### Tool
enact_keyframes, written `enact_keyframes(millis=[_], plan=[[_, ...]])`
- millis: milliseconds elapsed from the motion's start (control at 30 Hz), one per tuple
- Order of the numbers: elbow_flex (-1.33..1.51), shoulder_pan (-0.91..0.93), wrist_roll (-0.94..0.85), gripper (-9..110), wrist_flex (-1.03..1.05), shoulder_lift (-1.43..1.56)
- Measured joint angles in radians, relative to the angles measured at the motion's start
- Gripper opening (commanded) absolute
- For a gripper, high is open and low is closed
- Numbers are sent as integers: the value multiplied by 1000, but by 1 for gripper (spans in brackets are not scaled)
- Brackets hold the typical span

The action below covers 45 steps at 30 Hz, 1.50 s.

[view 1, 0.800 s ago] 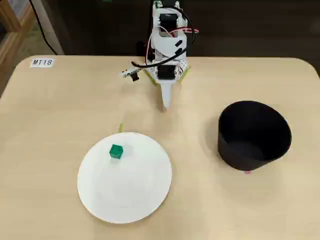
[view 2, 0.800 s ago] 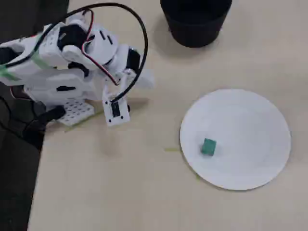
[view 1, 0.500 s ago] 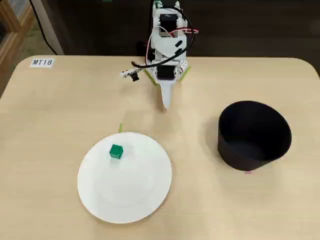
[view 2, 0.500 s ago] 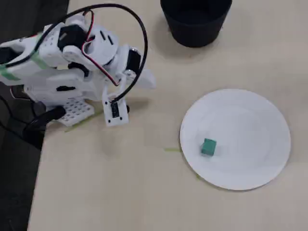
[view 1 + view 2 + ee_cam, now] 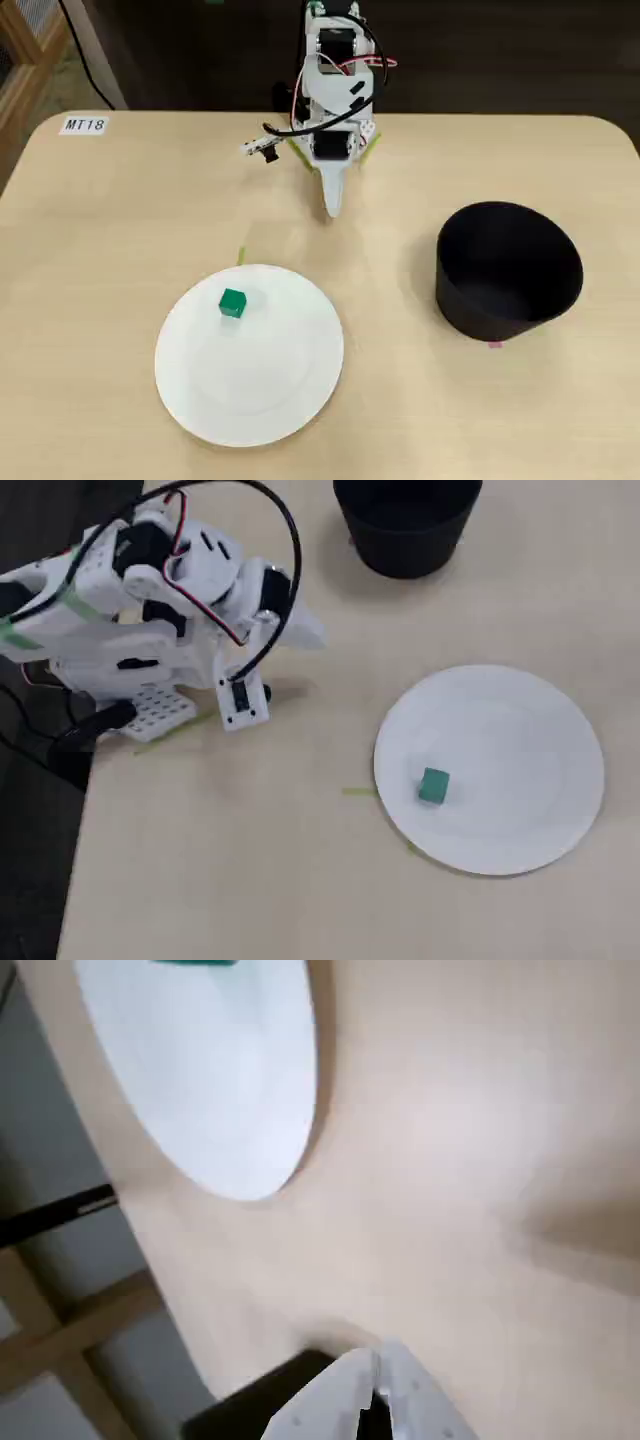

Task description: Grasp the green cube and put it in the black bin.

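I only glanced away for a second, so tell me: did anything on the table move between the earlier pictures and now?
Only the arm shifted slightly: in a fixed view its gripper has lifted a little off the table, jaws shut and empty. The green cube lies where it was on the white plate, and the black bin has not moved.

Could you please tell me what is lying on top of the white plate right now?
Only the green cube sits on the white plate, near its rim on the arm's side. The rest of the plate is bare. Whatever is under the plate is covered, except for a thin yellow-green strip that pokes out at the rim.
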Motion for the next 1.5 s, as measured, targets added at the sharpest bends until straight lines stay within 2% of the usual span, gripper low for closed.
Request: enact_keyframes(millis=[167, 400, 633, 933, 1500], plan=[[-270, -20, 17, 0, 41, -166], [-785, -43, -120, 0, 212, -683], [-1115, 28, -245, 0, 370, -953], [-1144, 282, -190, 0, 370, -1106], [-1189, 354, -166, 0, 181, -1516]])
